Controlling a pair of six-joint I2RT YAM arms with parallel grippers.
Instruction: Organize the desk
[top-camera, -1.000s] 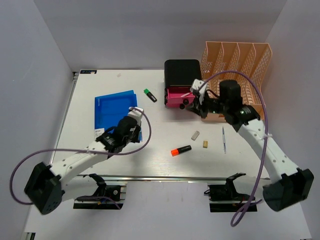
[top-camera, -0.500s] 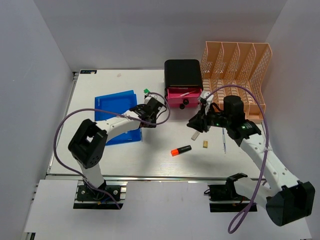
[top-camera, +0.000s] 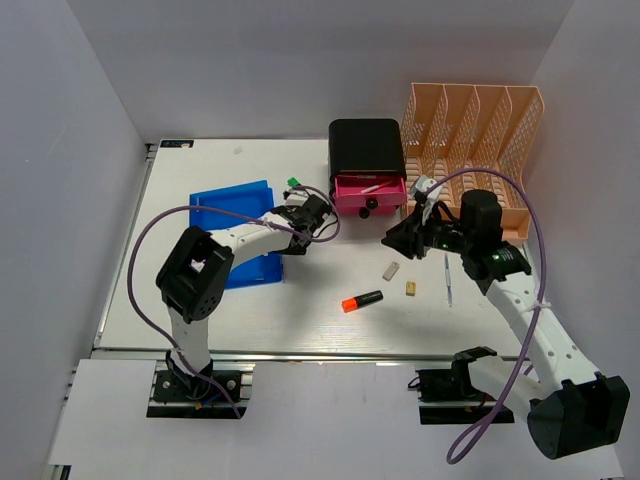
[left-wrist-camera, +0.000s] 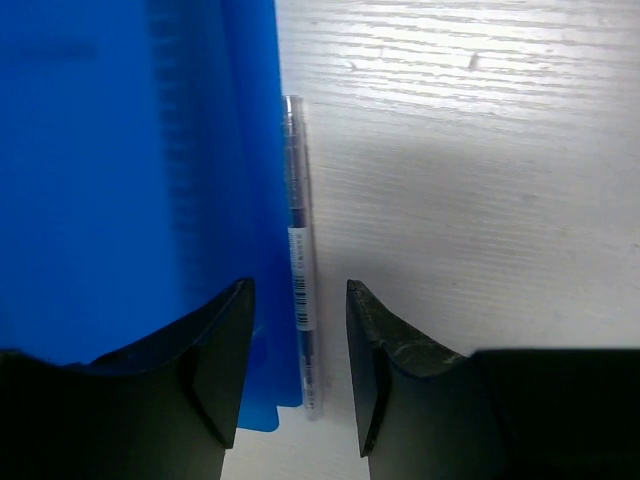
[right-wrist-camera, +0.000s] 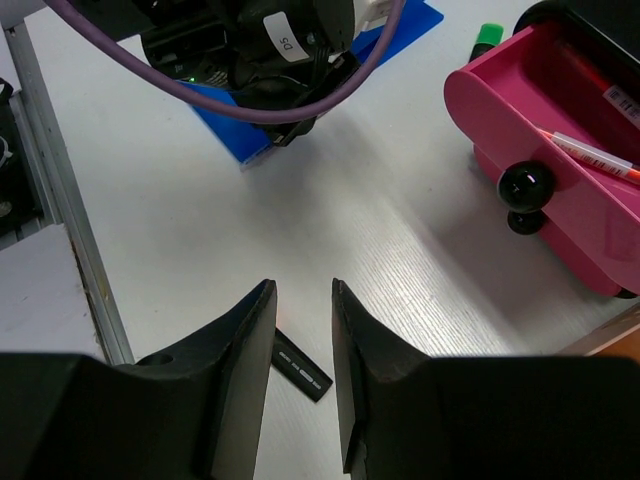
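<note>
Desk (top-camera: 290, 325), white and wide, is seen lying flat under both arms, with a metal rail along its near edge. A blue folder (left-wrist-camera: 120, 180) is laid on its left half, and a clear pen (left-wrist-camera: 298, 200) is lain on the tabletop just beside the folder's right edge. The left gripper (left-wrist-camera: 298, 300) is held over this pen with its jaws parted; the pen is straddled but not pinched. The right gripper (right-wrist-camera: 303, 295) is held above bare tabletop right of centre, its jaws slightly apart and nothing gripped between them; the black barrel of the orange highlighter is seen on the surface below it. A pink drawer (right-wrist-camera: 560, 160) is pulled open from a black box (top-camera: 365, 148) at the far side, and a thin pen (right-wrist-camera: 590, 150) is contained in it. A peach lattice rack (top-camera: 475, 120) is stood at the far right corner. An orange highlighter (top-camera: 362, 300), a grey eraser (top-camera: 391, 270) and a small tan piece (top-camera: 410, 288) are scattered near the middle.
</note>
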